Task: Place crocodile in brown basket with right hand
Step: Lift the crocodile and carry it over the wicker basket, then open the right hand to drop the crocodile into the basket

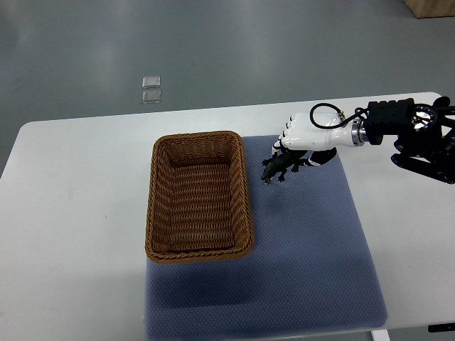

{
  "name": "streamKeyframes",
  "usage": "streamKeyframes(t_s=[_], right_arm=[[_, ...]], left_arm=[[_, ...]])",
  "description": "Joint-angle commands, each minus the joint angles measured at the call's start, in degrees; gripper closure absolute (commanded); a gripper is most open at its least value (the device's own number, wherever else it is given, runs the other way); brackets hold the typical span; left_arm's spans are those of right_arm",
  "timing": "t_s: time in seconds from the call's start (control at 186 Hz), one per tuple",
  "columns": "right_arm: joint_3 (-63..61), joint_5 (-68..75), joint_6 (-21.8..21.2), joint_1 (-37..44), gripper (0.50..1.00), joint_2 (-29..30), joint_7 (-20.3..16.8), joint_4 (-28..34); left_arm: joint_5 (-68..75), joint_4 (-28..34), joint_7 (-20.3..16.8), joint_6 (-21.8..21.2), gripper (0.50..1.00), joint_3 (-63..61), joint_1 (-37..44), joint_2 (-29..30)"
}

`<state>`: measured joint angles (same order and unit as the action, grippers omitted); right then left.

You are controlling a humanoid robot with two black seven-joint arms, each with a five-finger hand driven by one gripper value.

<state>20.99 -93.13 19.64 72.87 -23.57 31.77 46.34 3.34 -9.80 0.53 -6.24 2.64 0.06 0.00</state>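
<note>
Nearest is the bumpy blue-grey mat (306,249) on the smooth white table (71,213). The rectangular brown woven basket (151,213) sits on the mat's left side. Just right of its far corner, the glossy white right hand (302,135) has its fingers wrapped around the spiky dark-green crocodile (279,168).

— What carries everything here?
— A white table (85,213) with rounded corners; grey floor (213,42) shows beyond its far edge.
— What lies on it?
— A blue-grey mat (313,249), flat, reaching the table's near edge; bare tabletop shows left and right of the mat; a brown wicker basket (160,206) sits along the mat's left edge.
</note>
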Motion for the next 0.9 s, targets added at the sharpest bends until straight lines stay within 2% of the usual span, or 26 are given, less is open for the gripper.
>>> streamKeyframes(t_s=[0.0, 0.253, 0.452, 0.7, 0.893], right_arm=[[-0.07, 2.69, -0.04, 1.39, 1.000, -0.24, 1.18, 0.15], [-5.08, 4.01, -0.13, 3.50, 1.000, 1.16, 2.15, 1.03], [-5.52, 3.66, -0.04, 4.38, 1.000, 5.47, 3.23, 4.90], [-5.70, 3.13, 0.40, 3.42, 1.000, 12.24, 3.23, 5.69], [-5.43, 3.22, 0.05, 1.66, 1.000, 13.12, 3.23, 5.69]], left_arm=[[0.00, 0.04, 0.00, 0.00, 0.500, 0.00, 0.03, 0.00], [0.00, -0.05, 0.00, 0.00, 0.500, 0.00, 0.03, 0.00], [0.00, 0.04, 0.00, 0.00, 0.500, 0.00, 0.03, 0.00], [0.00, 0.04, 0.00, 0.00, 0.500, 0.00, 0.03, 0.00], [0.00, 0.04, 0.00, 0.00, 0.500, 0.00, 0.03, 0.00]])
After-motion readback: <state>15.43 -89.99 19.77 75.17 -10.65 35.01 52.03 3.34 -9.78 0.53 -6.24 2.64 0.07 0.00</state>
